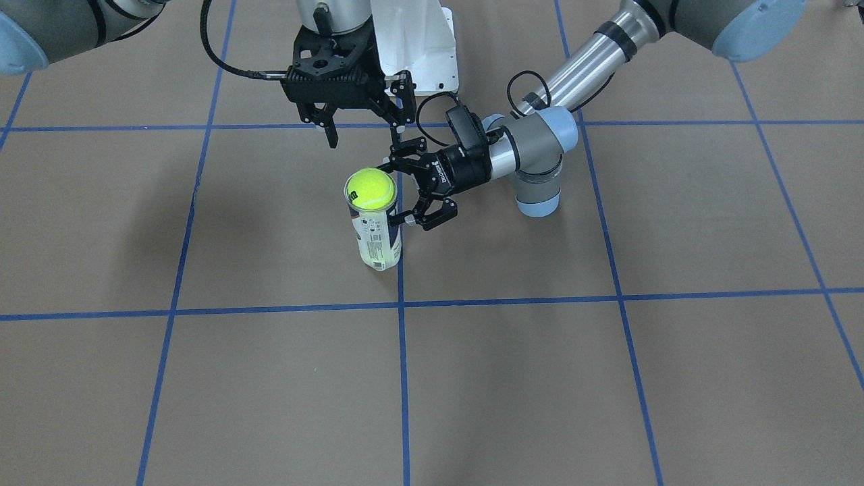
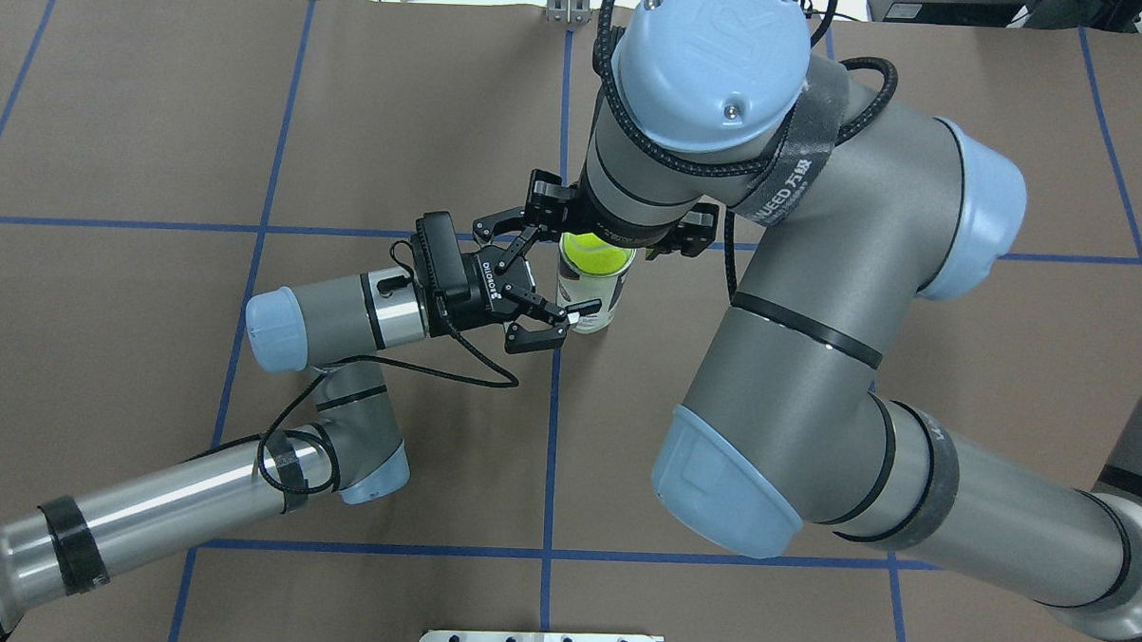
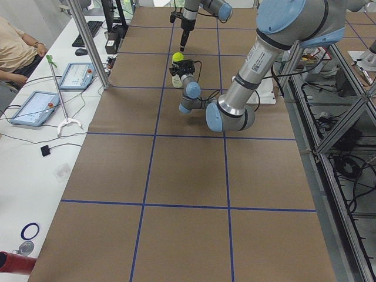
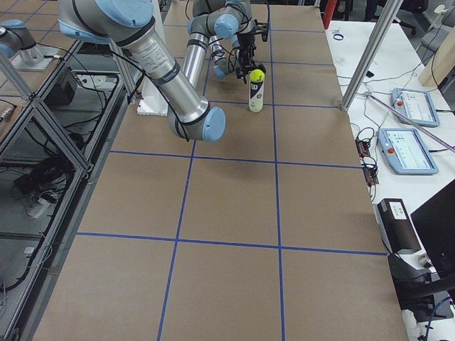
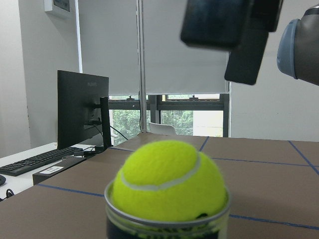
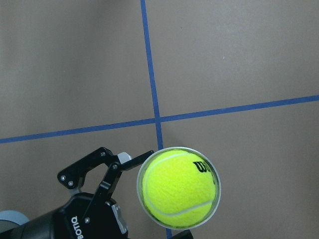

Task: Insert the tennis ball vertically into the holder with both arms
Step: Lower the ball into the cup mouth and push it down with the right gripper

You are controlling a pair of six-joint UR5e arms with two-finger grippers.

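The holder [image 1: 376, 236], a clear labelled can, stands upright near the table's middle. A yellow tennis ball [image 1: 370, 187] sits in its mouth with the top sticking out; both also show in the overhead view [image 2: 600, 255]. My left gripper [image 1: 398, 192] lies level beside the can with jaws open, fingers on either side of the rim, one pad [image 6: 125, 159] at the can's wall. My right gripper [image 1: 368, 127] points down just above and behind the ball, open and empty. The left wrist view shows the ball [image 5: 167, 179] close up, with the right gripper's dark fingers [image 5: 244, 45] above it.
The white pedestal base [image 1: 418, 47] stands at the robot's side of the table behind the can. Blue tape lines [image 1: 401, 378] grid the brown tabletop. A side bench with tablets [image 3: 35, 108], a metal post [image 3: 88, 41] and a seated operator [image 3: 14, 50] lies beyond the far edge.
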